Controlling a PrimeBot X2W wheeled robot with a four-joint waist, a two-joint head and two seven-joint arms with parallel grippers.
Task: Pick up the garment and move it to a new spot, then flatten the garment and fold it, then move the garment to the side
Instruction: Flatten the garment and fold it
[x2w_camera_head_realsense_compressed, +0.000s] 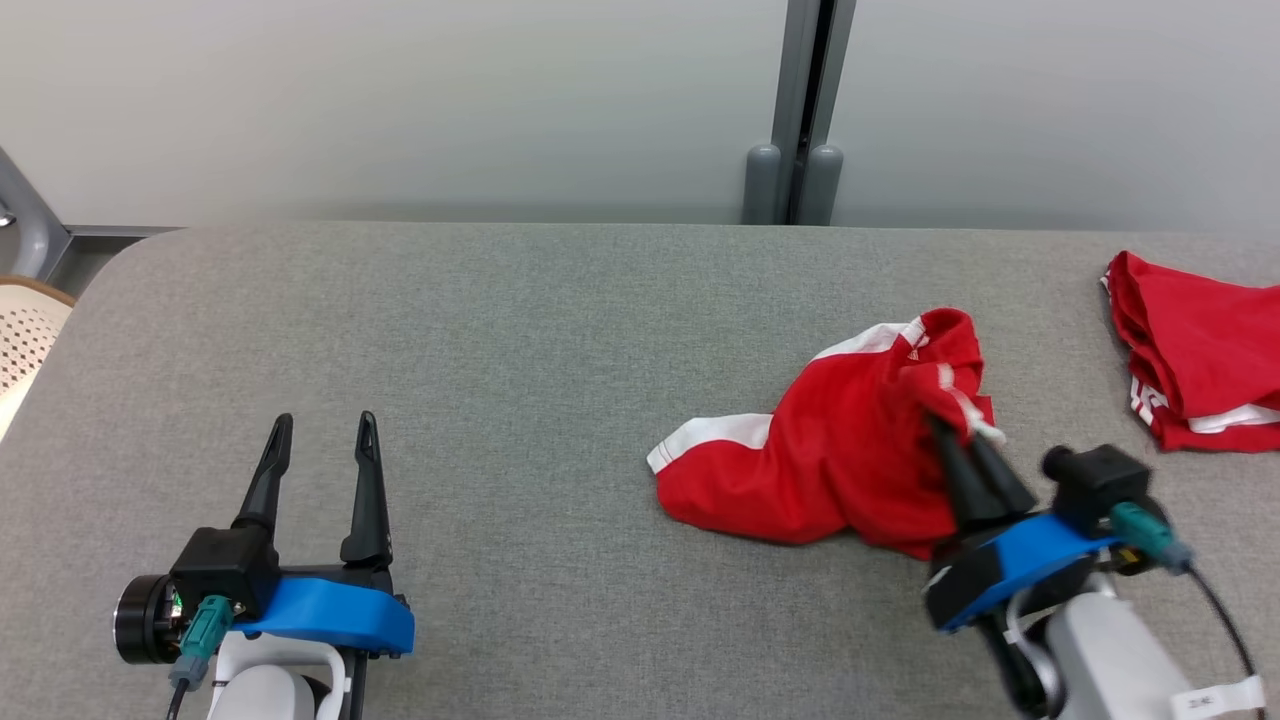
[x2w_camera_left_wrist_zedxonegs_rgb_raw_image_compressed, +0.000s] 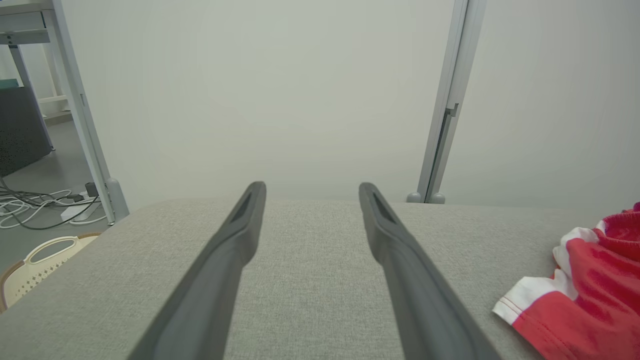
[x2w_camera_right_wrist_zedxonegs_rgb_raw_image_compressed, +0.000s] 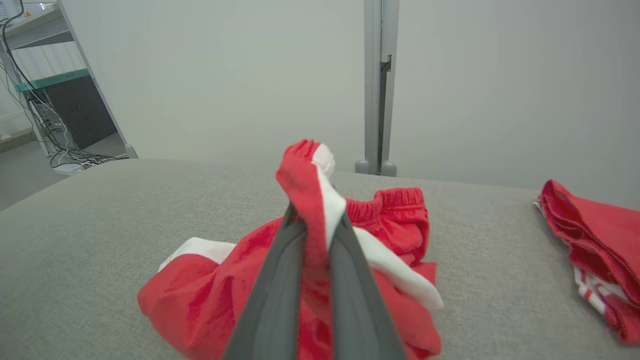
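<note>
My right gripper (x2w_camera_head_realsense_compressed: 955, 440) is clamped nearly shut on a bunched fold of the garment (x2w_camera_head_realsense_compressed: 820, 470), red shorts with white trim, at the right side of the table (x2w_camera_head_realsense_compressed: 480, 350). The pinched fold stands up between my fingers. The rest of the cloth lies crumpled on the surface, mostly left of the grip, so most of its weight rests on the table. I judge the grip is taken high on the heap so that a lift lets the cloth hang free for carrying to a new spot. The pick-up is the step in hand; flattening and folding are not yet begun. My left gripper (x2w_camera_head_realsense_compressed: 325, 425) sits at the near left, jaws wide, holding and touching nothing, well apart from the garment. I judge it is parked clear, ready to help spread the cloth. A second garment (x2w_camera_head_realsense_compressed: 1200, 360), also red, lies at the far right, apart from the one I hold. Risk noted: so thin a pinch may slip on lifting.
</note>
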